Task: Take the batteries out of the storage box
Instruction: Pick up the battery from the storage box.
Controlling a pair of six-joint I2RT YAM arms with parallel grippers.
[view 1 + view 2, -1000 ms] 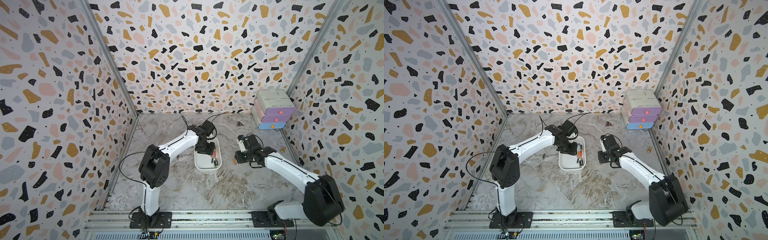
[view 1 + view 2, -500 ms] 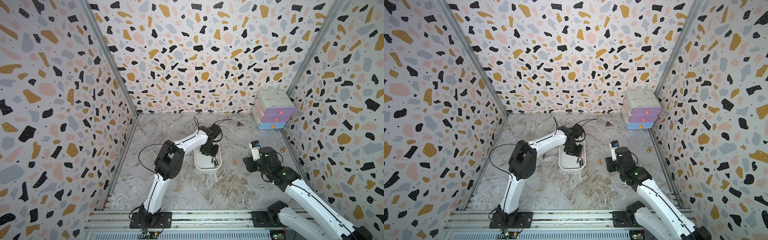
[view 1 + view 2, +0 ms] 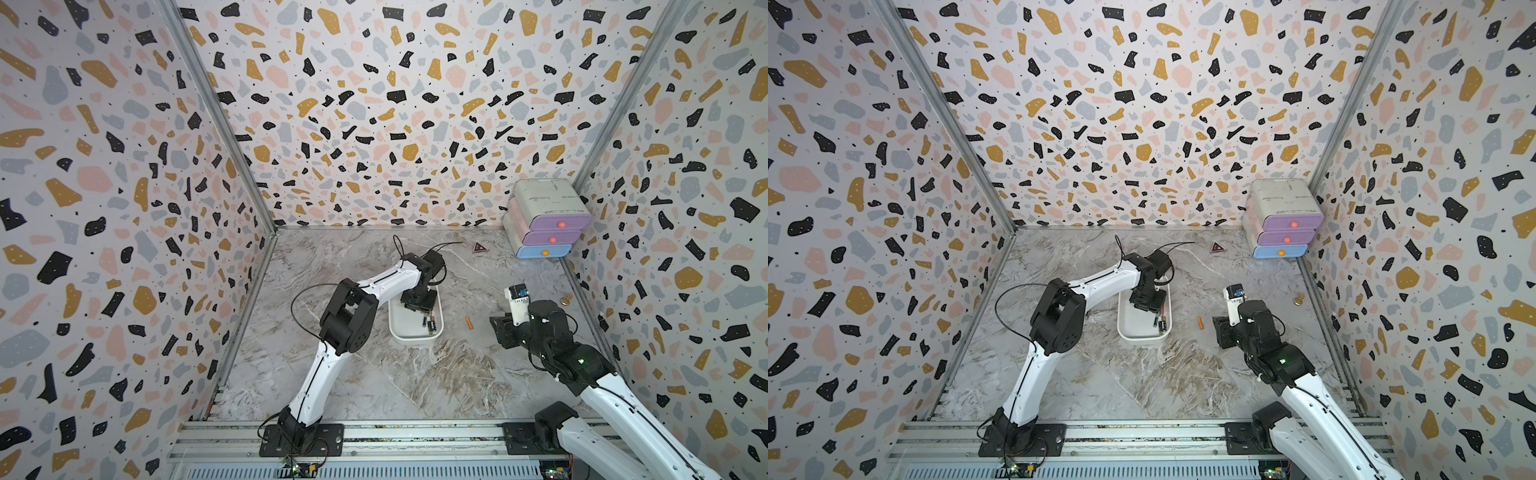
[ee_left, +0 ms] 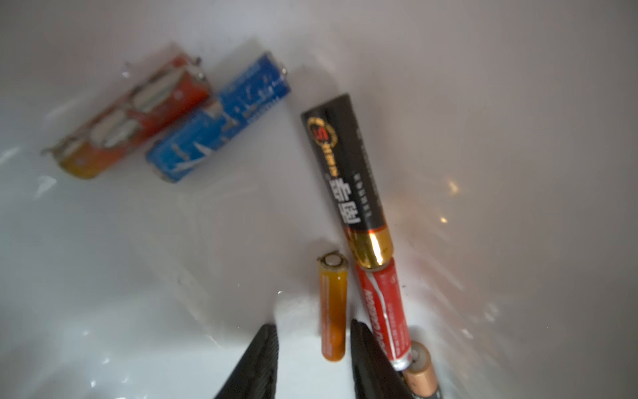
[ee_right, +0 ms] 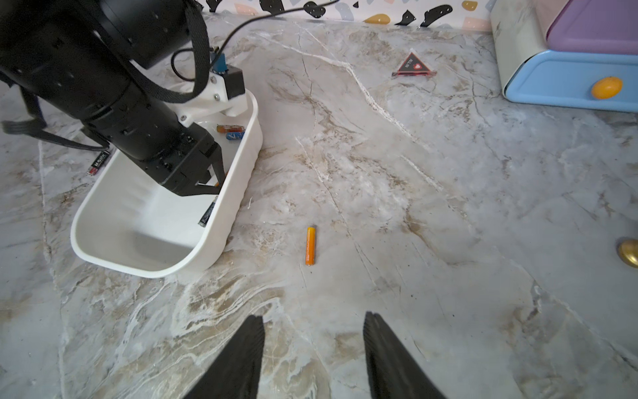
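Left wrist view: the orange battery [image 4: 333, 307] lies flat on the floor of the box [image 4: 483, 138], in the gap of the left gripper [image 4: 312, 324]. Its long axis runs the way the fingers point, so the jaws would close across its width. The jaws stand partly apart and grip nothing yet. One finger [image 4: 369, 355] is at or just off the battery's side; the other [image 4: 257, 359] is clear of it.

The nearer finger sits between the orange battery and a red battery [image 4: 383, 311] lying parallel just beside it, so I judge the risk is nudging the red one. A black-and-gold battery [image 4: 348, 179] lies end to end with the red, and a blue battery [image 4: 217, 117] lies well apart.

In a top view the left gripper [image 3: 417, 305] is down inside the box [image 3: 415, 338], so the left arm is far the nearer.

In the right wrist view, the right gripper [image 5: 314, 316] is open and empty over the bare desk [image 5: 448, 207]. A loose battery [image 5: 310, 246] is already out beside the box [image 5: 238, 207].
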